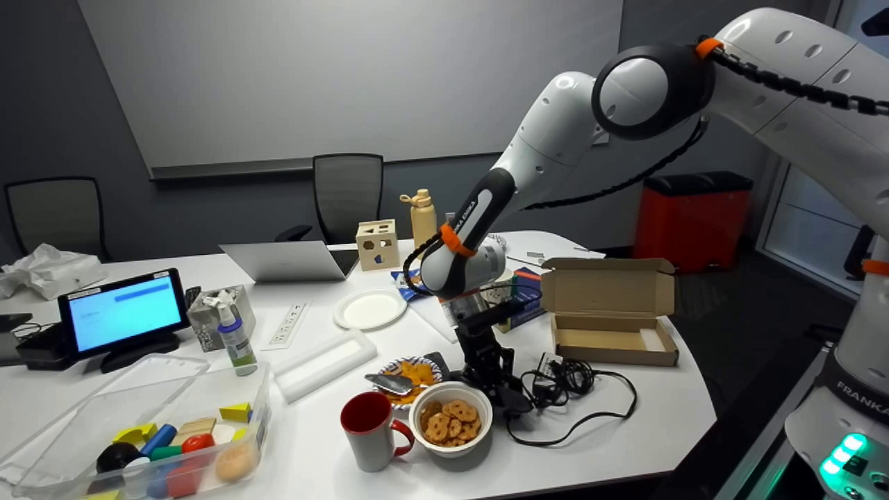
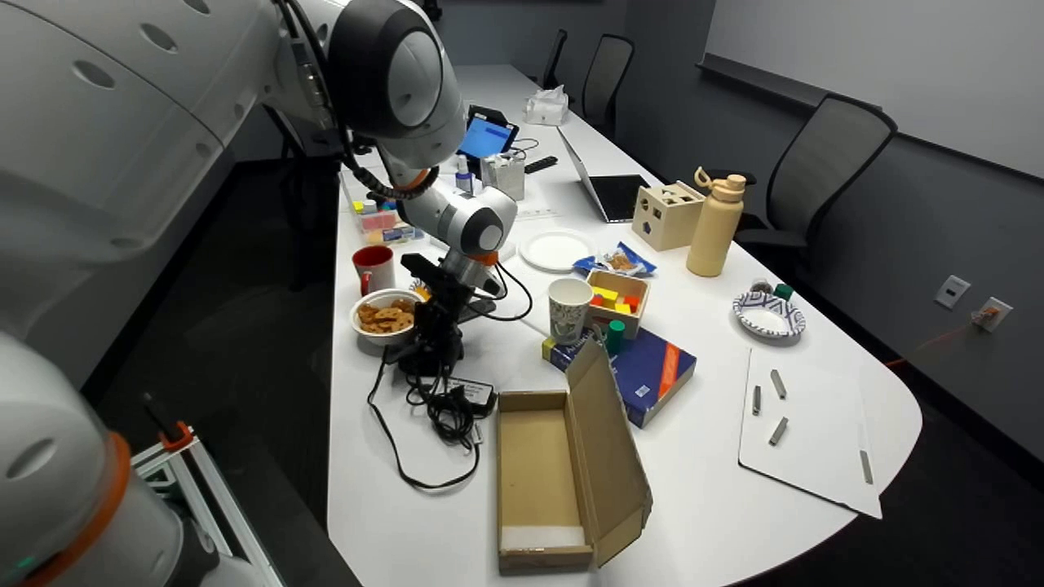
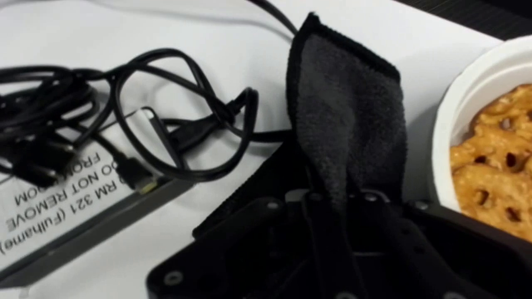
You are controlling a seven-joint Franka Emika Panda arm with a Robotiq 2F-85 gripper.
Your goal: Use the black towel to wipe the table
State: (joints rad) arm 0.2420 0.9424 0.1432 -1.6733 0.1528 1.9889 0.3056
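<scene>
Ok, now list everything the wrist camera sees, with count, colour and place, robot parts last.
towel: one, dark grey with black edging, centre
cables: count unclear, black, tangled, mostly left
power brick: one, black with white label, lower left, partly under the cables
bowl: one, white, right edge, partly cut off
pretzels: several, golden brown, in the bowl
table: one, white, filling the background
floor: one patch, dark, top right
hand: one, black, bottom, closed on the towel

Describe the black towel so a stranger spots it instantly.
On the white table, find the white bowl of pretzel crisps. Beside it, pinched in the gripper, is the black towel: fuzzy cloth with a darker border, unlike the thin black cables.
</scene>
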